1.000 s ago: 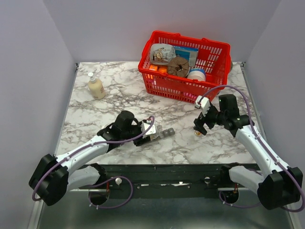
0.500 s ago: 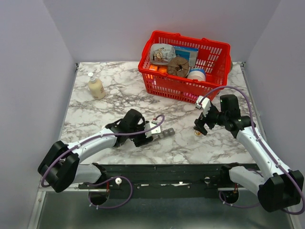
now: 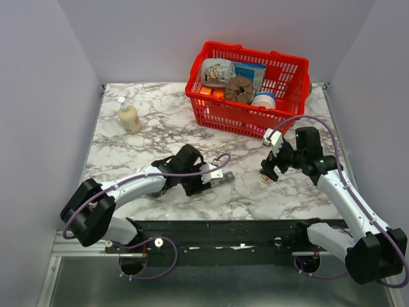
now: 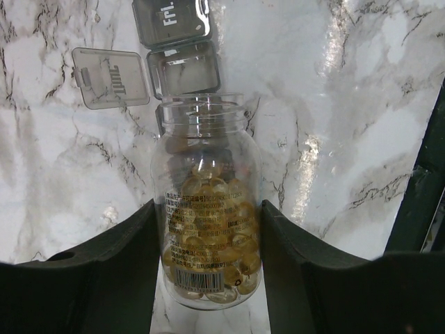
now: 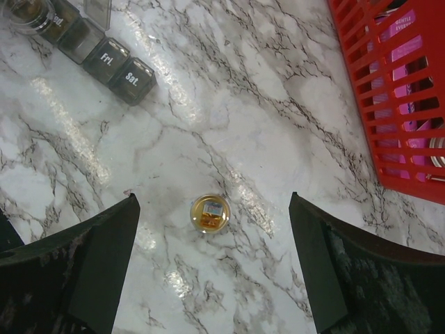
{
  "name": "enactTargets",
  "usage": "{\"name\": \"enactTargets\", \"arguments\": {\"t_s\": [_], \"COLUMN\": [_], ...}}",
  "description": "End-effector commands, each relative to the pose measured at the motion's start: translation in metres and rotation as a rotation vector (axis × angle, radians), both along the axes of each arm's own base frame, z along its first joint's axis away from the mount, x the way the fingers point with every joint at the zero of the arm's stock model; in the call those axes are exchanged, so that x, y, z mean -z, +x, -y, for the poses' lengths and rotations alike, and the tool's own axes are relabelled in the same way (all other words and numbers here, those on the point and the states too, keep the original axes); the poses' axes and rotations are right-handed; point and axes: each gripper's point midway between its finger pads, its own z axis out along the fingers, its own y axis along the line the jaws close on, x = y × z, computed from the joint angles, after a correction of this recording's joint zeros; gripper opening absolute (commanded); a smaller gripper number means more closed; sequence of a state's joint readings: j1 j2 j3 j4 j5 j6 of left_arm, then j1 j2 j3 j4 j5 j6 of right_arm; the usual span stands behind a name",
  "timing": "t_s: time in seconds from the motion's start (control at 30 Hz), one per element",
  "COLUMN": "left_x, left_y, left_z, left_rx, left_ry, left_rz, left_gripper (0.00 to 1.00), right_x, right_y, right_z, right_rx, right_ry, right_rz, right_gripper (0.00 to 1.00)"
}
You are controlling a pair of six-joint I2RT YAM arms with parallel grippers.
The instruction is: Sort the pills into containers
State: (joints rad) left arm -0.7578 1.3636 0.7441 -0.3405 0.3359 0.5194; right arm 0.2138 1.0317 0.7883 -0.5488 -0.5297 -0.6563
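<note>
A small clear bottle [image 4: 203,139] full of tan-brown pills [image 4: 212,236] lies between the fingers of my left gripper [image 4: 207,212], which is shut on it. The bottle's open mouth points at the dark grey containers [image 4: 182,68], a strip organiser with one lid [image 4: 111,78] flipped open beside the "Fri." cell. From above, the left gripper [image 3: 206,180] sits at the strip's [image 3: 222,177] left end. My right gripper [image 5: 212,198] hangs open over a small gold cap [image 5: 209,213] lying on the marble. The strip's "Fri." and "Sat." end [image 5: 117,61] shows at the upper left of the right wrist view.
A red mesh basket [image 3: 246,109] with assorted goods stands at the back right, close behind the right gripper [image 3: 267,171]. A cream pump bottle [image 3: 128,116] stands at the back left. The black rail [image 3: 243,231] runs along the table's near edge.
The left arm has come down and turned at the wrist, carrying the bottle closer over the organiser's left end. The right arm has not moved.
</note>
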Motion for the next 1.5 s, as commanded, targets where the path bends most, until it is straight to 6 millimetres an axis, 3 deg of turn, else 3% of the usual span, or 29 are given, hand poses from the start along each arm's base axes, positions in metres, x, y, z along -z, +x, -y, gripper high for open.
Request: {"name": "enactTargets", "arguments": {"t_s": [0.0,1.13,1.47], "left_x": [-0.001,0.001,-0.009], "left_y": [0.002,0.006,0.009], "left_z": [0.0,0.003,0.007], "left_rx": [-0.035,-0.132,-0.136], "left_ry": [0.057,0.324,0.35], "left_rz": [-0.019,-0.074,-0.048], "left_gripper": [0.0,0.0,0.0], "right_x": [0.002,0.002,0.003], "right_y": [-0.008,-0.009,-0.009], "right_z": [-0.001,0.004,0.004], "right_rx": [-0.025,-0.019,-0.022], "right_ry": [0.008,0.019,0.021], "right_rz": [-0.009,-0.012,-0.017], "right_gripper": [0.97,0.97,0.97]}}
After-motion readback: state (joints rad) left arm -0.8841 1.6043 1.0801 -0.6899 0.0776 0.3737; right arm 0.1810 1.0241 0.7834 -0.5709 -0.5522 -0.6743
